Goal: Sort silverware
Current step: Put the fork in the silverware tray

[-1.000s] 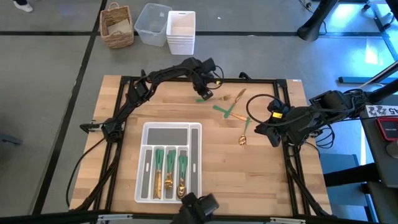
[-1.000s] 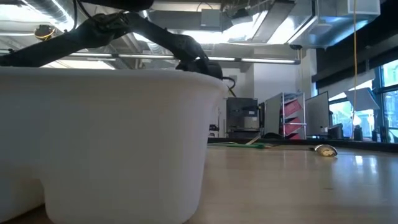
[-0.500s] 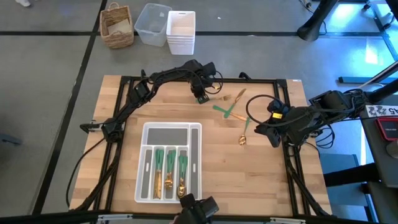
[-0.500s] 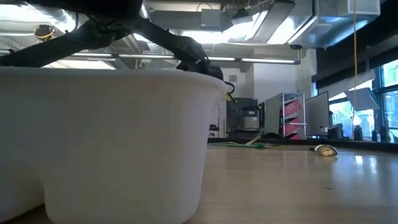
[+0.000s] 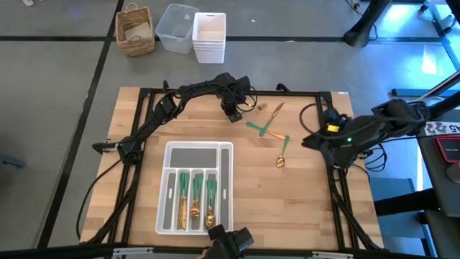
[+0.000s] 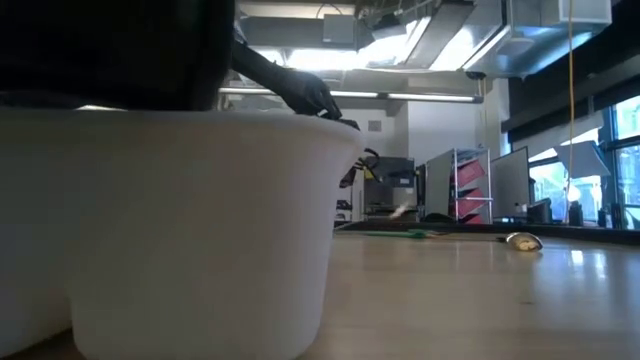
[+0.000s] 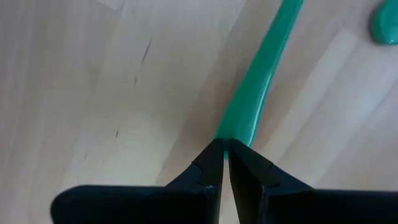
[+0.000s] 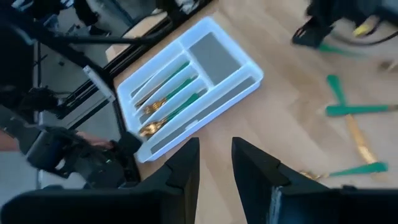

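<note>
On the left half of the wooden table, the white organizer tray already held several green-handled pieces in its three middle slots, handles toward the far end and gold heads toward the near end; the outer slots and the wide top compartment looked empty. That part of the sorting appeared done.

Further right, at the far edge, the left gripper was down at the board with its fingers clenched on the tip of a green handle, as the left wrist view showed, so one more piece was in hand.

Right of it lay the unsorted remainder: two crossed green-handled pieces and a spoon with its gold bowl toward the near side.

At the right edge, the right gripper waited, fingers apart and holding nothing. Judging by this, roughly half was sorted.
</note>
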Tool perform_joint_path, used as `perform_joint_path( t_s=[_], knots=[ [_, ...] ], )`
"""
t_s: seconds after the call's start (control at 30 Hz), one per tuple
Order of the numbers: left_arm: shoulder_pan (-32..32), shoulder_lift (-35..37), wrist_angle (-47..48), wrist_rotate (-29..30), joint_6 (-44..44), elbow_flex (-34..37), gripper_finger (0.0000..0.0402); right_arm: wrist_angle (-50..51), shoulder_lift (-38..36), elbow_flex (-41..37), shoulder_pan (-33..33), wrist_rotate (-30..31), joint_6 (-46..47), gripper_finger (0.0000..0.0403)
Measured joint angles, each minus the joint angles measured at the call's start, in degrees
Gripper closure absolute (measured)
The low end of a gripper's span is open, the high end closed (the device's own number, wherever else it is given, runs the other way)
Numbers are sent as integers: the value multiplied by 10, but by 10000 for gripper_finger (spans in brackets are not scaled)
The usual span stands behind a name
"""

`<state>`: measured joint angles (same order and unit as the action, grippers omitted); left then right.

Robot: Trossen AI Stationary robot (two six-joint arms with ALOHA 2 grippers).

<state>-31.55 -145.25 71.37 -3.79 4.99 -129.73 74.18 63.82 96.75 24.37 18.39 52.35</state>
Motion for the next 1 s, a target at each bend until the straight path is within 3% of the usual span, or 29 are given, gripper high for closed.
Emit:
perform_joint_path(
  t_s=[0.6,0.77,1.0],
  knots=[
    [1,-2,188,3,9,1,383,118,-64,-5,0,174,-3,308],
    [1,-2,186,3,-5,-1,383,134,-67,-60,0,230,-1,308],
    [5,19,157,-33,-17,-4,383,79,-130,-215,0,235,67,308]
  ],
)
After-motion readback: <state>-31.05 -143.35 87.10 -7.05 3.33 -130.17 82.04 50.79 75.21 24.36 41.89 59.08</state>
